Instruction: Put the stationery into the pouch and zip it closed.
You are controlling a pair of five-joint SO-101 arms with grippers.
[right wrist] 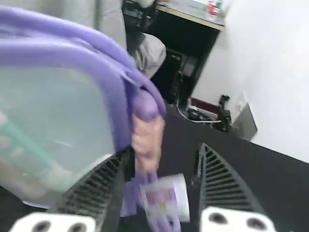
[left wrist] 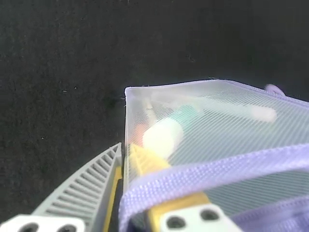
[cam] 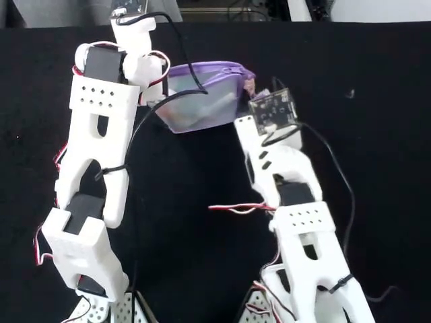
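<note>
1. In the high view, the pouch (cam: 202, 108) hangs at about 12 o'clock above the table (cam: 377, 168), spanning the gap between your two arms.
2. The left gripper (left wrist: 126, 150) is clamped on the pouch's 9 o'clock corner, probably to anchor it against a zipper tug.
3. The stationery (left wrist: 164, 135) already lies inside, visible through the mesh wall.
4. At the 3 o'clock end, the right gripper (right wrist: 165, 149) is about half open with the zip pull (right wrist: 145, 130) between its fingers, not pinched.
5. Whether the zip is fully closed is hard to tell, so check that end.
</note>
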